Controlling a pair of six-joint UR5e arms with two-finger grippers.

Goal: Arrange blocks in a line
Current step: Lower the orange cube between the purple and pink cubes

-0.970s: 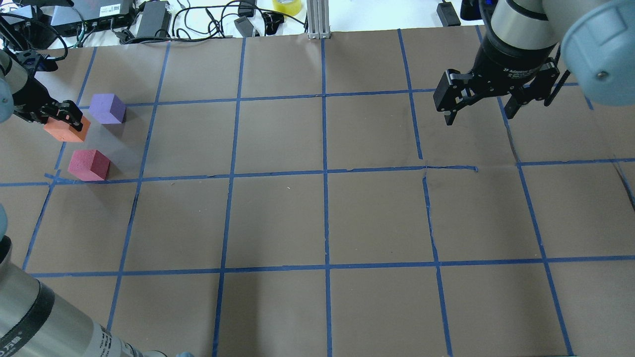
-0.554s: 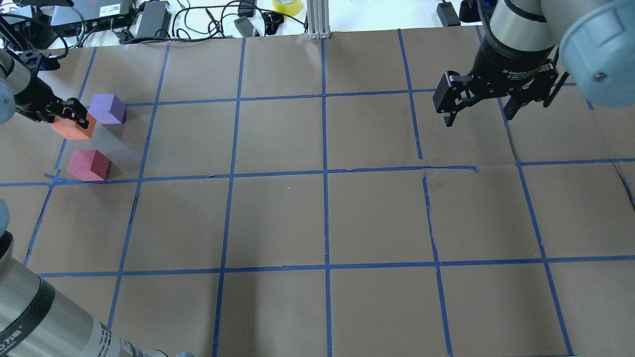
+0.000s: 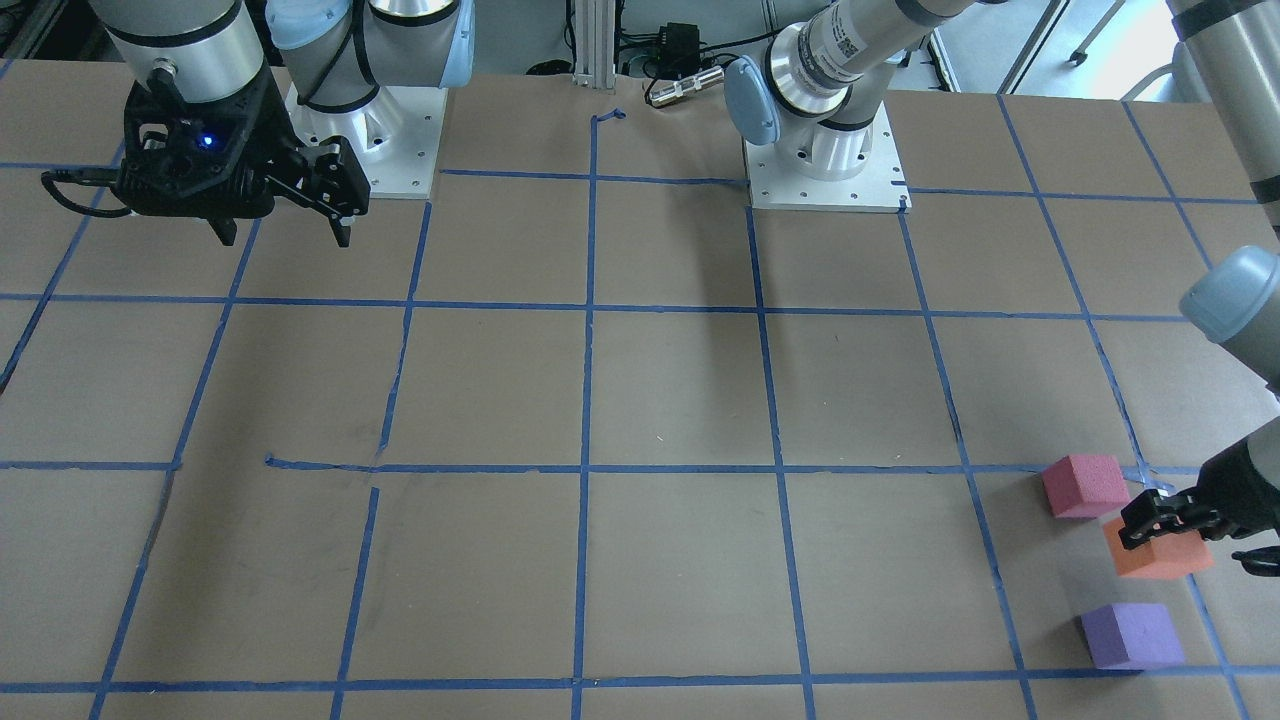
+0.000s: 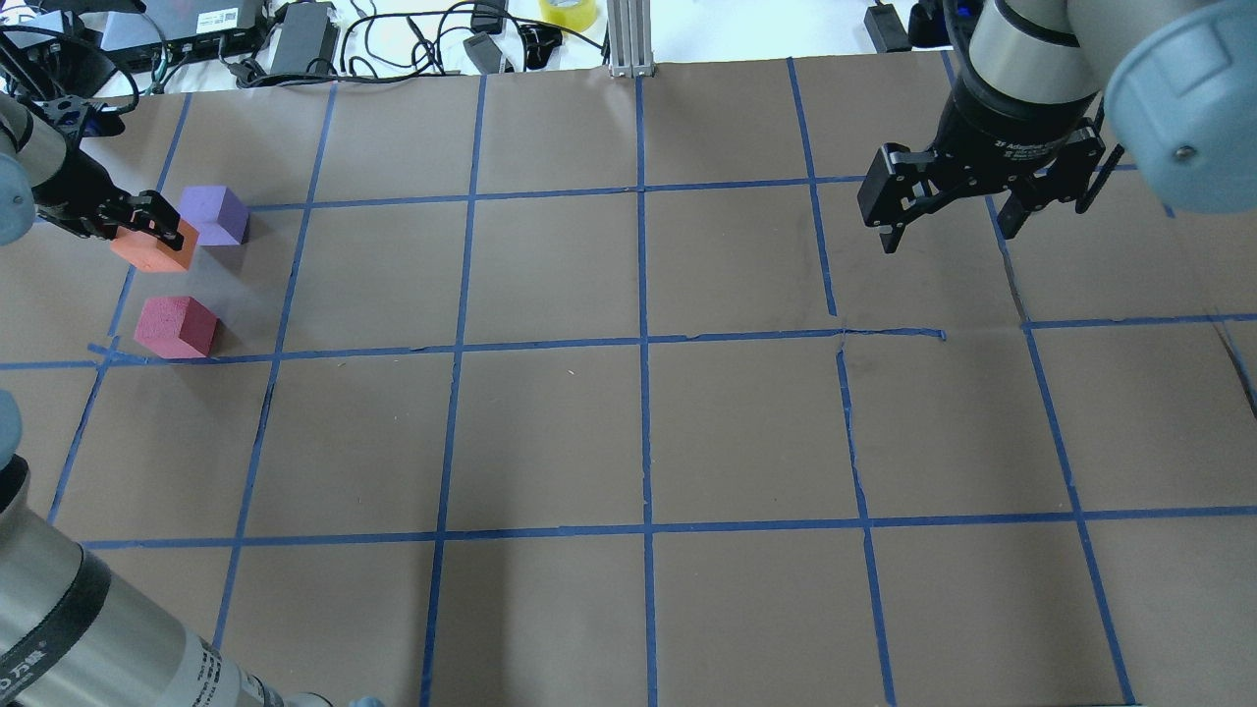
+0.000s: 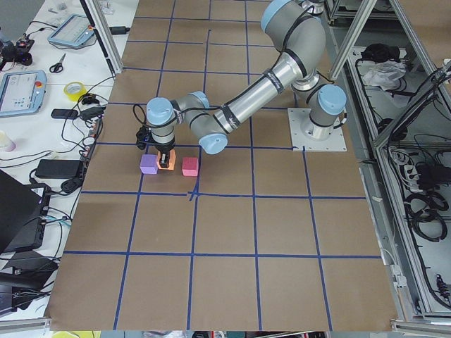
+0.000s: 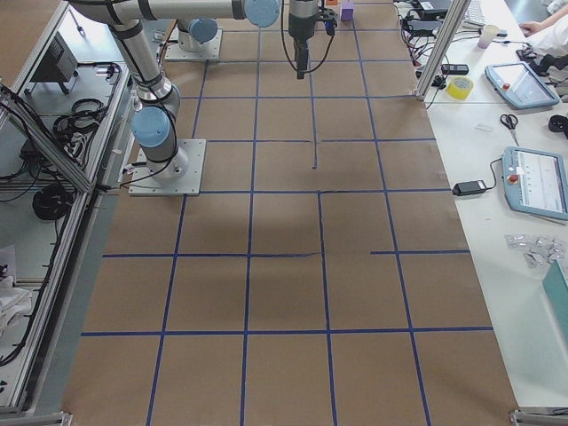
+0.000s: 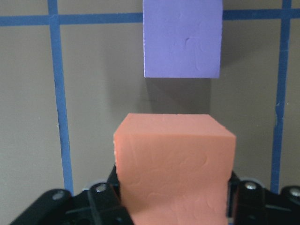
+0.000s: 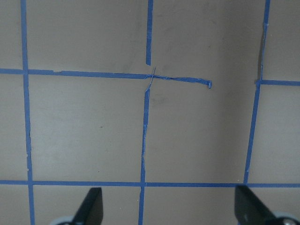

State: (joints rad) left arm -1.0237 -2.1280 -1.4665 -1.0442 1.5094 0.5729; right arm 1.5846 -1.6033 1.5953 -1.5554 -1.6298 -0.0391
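My left gripper (image 4: pixel 149 236) is shut on the orange block (image 4: pixel 155 250), at the table's far left. The left wrist view shows the orange block (image 7: pixel 173 164) between the jaws, with the purple block (image 7: pixel 182 37) just ahead of it across a small gap. The purple block (image 4: pixel 214 214) sits to the orange block's upper right. The pinkish-red block (image 4: pixel 176 326) sits nearer me, apart from the orange one. The orange block is held clear of the paper. My right gripper (image 4: pixel 948 231) is open and empty above the far right of the table.
The table is covered in brown paper with a blue tape grid (image 4: pixel 643 344). Cables, power bricks and a tape roll (image 4: pixel 568 12) lie beyond the far edge, beside an aluminium post (image 4: pixel 628 39). Both arm bases (image 3: pixel 820 170) stand on the robot's side.
My left gripper has carried the orange block a little right and away from me, closer to the purple block. The right gripper and the other two blocks have stayed put.
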